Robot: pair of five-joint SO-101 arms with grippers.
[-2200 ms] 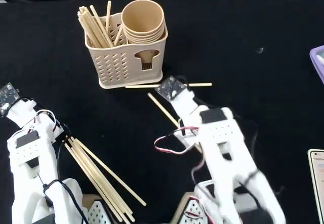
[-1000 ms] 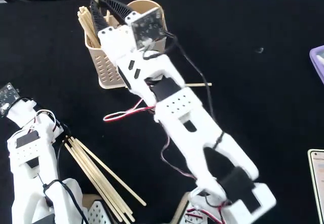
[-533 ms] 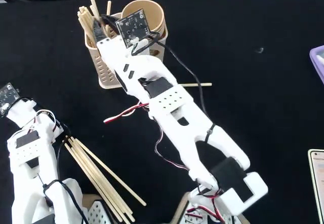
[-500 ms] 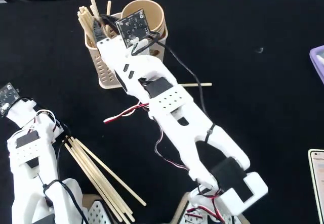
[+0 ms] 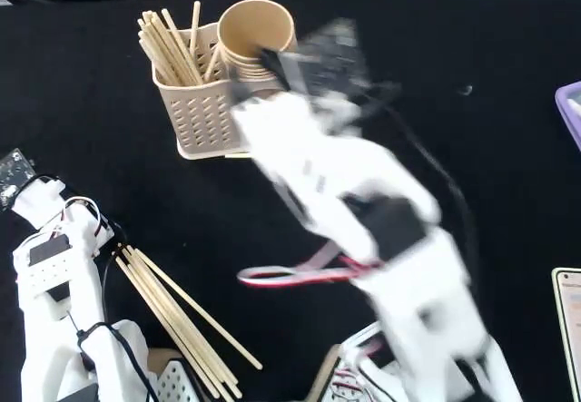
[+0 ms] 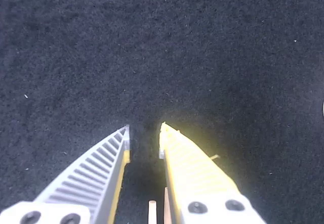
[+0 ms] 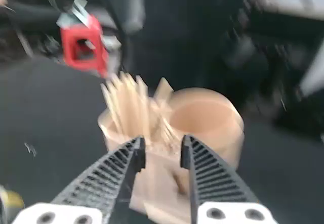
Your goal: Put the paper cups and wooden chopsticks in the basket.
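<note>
Chopsticks [image 7: 126,105] stand bunched in one compartment of the basket [image 7: 152,183], straight beyond the right jaws. Those jaws are spread with nothing between them. Half a second ago they held a single stick upright over that bunch, and it is no longer in them. Cups [image 7: 205,115], nested, fill the compartment beside the bunch.

Since then the right arm [image 5: 345,175] has swung away from over the basket. In the high view its blurred head sits just right of the cups, where before it covered the basket's front.

The left jaws stand narrowly parted over black table [image 6: 152,57], and the left arm [image 5: 54,266] has not moved from the near left. Just beside that arm a sheaf of loose chopsticks [image 5: 177,311] lies slantwise on the table, well apart from the basket.

Black table runs from the basket to a purple rim [image 5: 570,112] at the right edge. A pale card [image 5: 568,320] lies nearer along that same edge.
</note>
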